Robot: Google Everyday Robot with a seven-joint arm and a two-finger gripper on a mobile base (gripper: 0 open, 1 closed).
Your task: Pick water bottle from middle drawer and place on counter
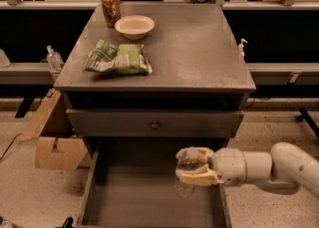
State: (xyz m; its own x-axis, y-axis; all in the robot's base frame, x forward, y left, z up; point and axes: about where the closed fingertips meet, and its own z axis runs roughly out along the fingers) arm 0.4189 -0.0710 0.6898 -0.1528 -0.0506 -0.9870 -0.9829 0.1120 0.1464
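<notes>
My gripper hangs over the right side of the open middle drawer, its arm reaching in from the right. It is shut on the water bottle, a small clear plastic bottle held upright between the cream fingers. The bottle's lower body shows below the fingers, lifted off the drawer floor. Its cap is hidden by the gripper. The grey counter is the cabinet top, above and behind the gripper.
On the counter's left side lie a green chip bag, a white bowl and a soda can. A closed drawer front with a knob sits above the open drawer. A cardboard box stands on the floor at the left.
</notes>
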